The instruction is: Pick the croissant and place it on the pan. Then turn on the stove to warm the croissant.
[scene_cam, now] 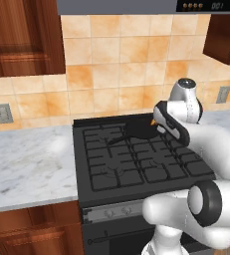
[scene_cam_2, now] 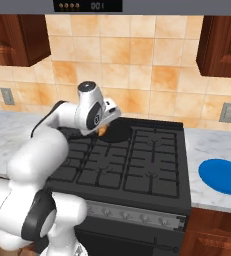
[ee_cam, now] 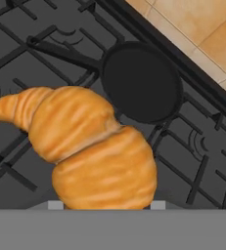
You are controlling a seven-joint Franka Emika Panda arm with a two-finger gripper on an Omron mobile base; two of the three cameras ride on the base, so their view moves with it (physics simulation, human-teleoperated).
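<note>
The croissant (ee_cam: 90, 146), golden-orange and ridged, hangs close before the hand camera, between the fingertips. My gripper (scene_cam_2: 104, 129) is shut on it, just above the back of the stove (scene_cam: 136, 167). A sliver of the pastry shows under the hand (scene_cam: 154, 121). The pan (ee_cam: 141, 88), a small round black skillet, rests on a rear burner just beyond and below the croissant, with its thin handle (ee_cam: 60, 51) pointing away to the left. In the base views the pan (scene_cam: 139, 130) (scene_cam_2: 118, 131) lies beside the hand.
A grey strip of small knobs (scene_cam_2: 132, 215) runs along the stove's front. A blue plate (scene_cam_2: 224, 176) lies on the marble counter to the right. The left counter (scene_cam: 27, 159) is marble. The tiled wall and wooden cabinets stand behind.
</note>
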